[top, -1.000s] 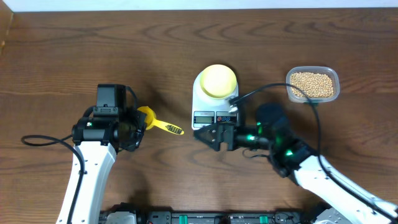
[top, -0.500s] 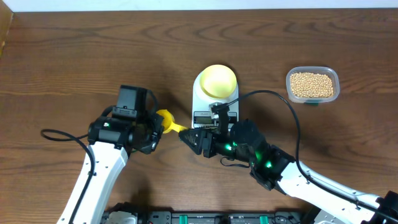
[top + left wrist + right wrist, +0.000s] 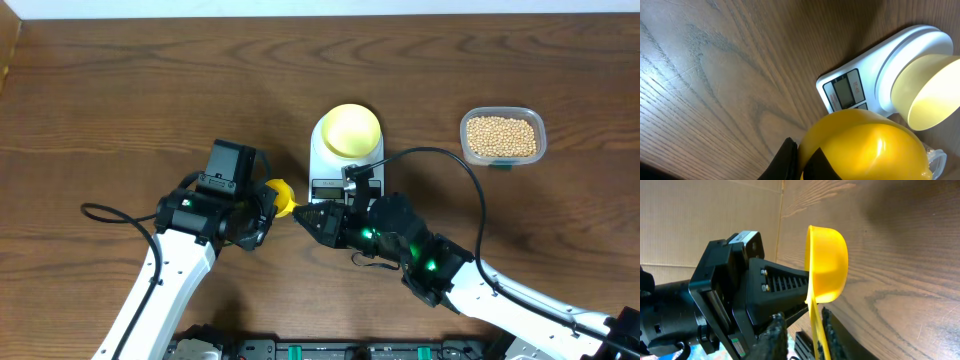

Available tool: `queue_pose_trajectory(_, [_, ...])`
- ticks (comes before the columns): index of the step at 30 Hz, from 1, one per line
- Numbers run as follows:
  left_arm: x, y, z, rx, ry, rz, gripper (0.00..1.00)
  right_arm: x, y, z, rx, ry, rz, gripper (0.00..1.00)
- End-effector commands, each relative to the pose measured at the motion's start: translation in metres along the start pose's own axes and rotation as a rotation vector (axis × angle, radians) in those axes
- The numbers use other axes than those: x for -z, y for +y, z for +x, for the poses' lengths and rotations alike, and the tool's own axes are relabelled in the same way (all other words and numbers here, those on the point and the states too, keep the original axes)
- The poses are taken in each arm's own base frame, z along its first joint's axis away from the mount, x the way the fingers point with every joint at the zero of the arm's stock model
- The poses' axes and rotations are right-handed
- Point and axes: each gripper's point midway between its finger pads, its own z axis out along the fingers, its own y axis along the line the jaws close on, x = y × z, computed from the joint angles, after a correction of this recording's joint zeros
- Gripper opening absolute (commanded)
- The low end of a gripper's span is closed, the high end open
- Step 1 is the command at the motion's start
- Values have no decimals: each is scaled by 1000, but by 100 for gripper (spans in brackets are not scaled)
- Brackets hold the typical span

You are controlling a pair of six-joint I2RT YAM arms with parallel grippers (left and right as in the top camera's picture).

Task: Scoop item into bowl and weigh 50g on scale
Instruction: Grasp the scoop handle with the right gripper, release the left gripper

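From overhead, the scale point(image 3: 322, 165) lay near the middle of the bench point(image 3: 120, 100) with the bowl point(image 3: 350, 128) sitting on its round far end. The beans point(image 3: 503, 136) filled a clear tub point(image 3: 464, 122) well away from the scale on the right arm's side. No beans could be seen in the bowl. The yellow scoop point(image 3: 280, 197) was just off the scale's display corner on the left arm's side. The left fingers point(image 3: 258, 212) were pressed together on the cup's side away from the scale. The right fingers point(image 3: 310, 215) reached over the scale's display end and met the scoop from the scale side.

From the left wrist, the scoop's cup point(image 3: 865, 145) filled the lower part of the view. One dark tip of the left fingers point(image 3: 787, 160) lay against its edge. Beyond the cup lay the scale point(image 3: 860, 85), display nearest, and the bowl point(image 3: 925, 90) stood on its platform, looking bare inside.

From the right wrist, the scoop point(image 3: 827, 262) hung clear of the bench point(image 3: 900, 280), mouth turned sideways. The left fingers point(image 3: 790, 287) were clamped on its rim. Its handle ran down between the right fingers point(image 3: 776, 330). They stood close on either side of it, but whether they pressed on it could not be told. The scale was out of this view.
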Motion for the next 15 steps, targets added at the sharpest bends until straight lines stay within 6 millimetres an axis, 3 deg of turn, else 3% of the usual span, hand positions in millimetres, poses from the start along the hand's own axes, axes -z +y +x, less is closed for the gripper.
queue_pose_trajectory(1, [0,2,0,9,-8,-3,7,-2,5,-2,-5,-11,-8,19])
queue_pose_trajectory(15, [0,8,1,8,-3,-27,7,-2,3,-8,-5,-45,7,16])
